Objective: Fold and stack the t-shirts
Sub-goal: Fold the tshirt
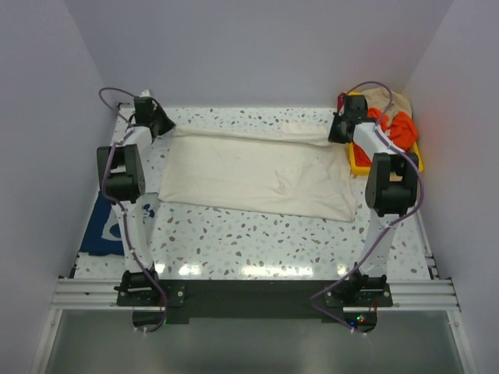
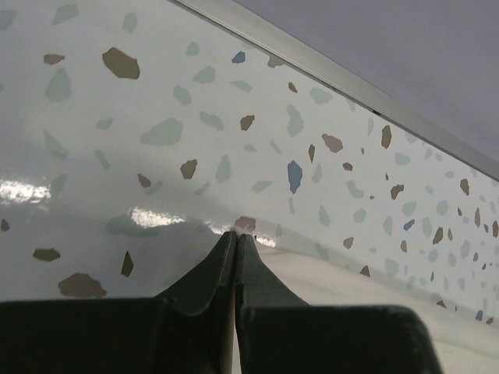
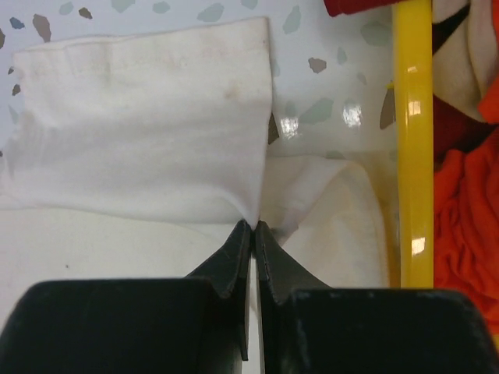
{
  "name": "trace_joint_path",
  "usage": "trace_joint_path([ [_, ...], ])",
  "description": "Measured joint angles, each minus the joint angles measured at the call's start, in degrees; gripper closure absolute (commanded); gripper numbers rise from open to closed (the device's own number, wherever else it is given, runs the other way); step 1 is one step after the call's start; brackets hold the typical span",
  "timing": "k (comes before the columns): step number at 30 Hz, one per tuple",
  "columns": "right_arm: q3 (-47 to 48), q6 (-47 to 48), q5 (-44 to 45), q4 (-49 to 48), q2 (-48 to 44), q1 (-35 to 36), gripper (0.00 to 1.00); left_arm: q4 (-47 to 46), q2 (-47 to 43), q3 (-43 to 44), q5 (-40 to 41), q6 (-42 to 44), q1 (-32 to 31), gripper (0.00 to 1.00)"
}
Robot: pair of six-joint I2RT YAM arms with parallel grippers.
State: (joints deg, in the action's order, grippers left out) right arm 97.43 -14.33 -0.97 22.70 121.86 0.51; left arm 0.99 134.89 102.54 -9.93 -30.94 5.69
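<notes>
Nearest me, navy t-shirt (image 1: 100, 226) lies at the table's (image 1: 257, 241) left edge. Beyond, cream t-shirt (image 1: 257, 175) stretches left to right. At its far corners, right gripper (image 3: 253, 224) pinches it; left gripper (image 2: 236, 234) is clenched, on cloth or not I cannot tell.

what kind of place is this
Probably a robot lab cell: left arm and right arm bolted to a rail at a speckled table, plain walls around, a cream t-shirt and a yellow tray of clothes.

On the table (image 1: 257, 241): large t-shirt (image 1: 261, 175) centre; tray (image 1: 357, 165) holding clothes (image 1: 398, 128) far right; second t-shirt (image 1: 100, 226) at left edge.
</notes>
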Motion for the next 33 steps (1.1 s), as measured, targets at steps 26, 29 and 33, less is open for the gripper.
trace_joint_path([
  [26,-28.81,-7.98,2.01,-2.8,-23.91,0.02,1.0,-2.97,-20.81,-25.9,0.85,-1.01,1.79,1.0],
  [29,-30.64,-8.31,2.03,-3.06,-26.03,0.02,1.0,-2.97,-21.62,-27.08,1.29,-1.03,1.79,1.0],
  [33,-33.07,-8.66,2.16,-3.32,-27.58,0.02,1.0,-2.6,-22.4,-28.09,1.6,-1.05,1.79,1.0],
])
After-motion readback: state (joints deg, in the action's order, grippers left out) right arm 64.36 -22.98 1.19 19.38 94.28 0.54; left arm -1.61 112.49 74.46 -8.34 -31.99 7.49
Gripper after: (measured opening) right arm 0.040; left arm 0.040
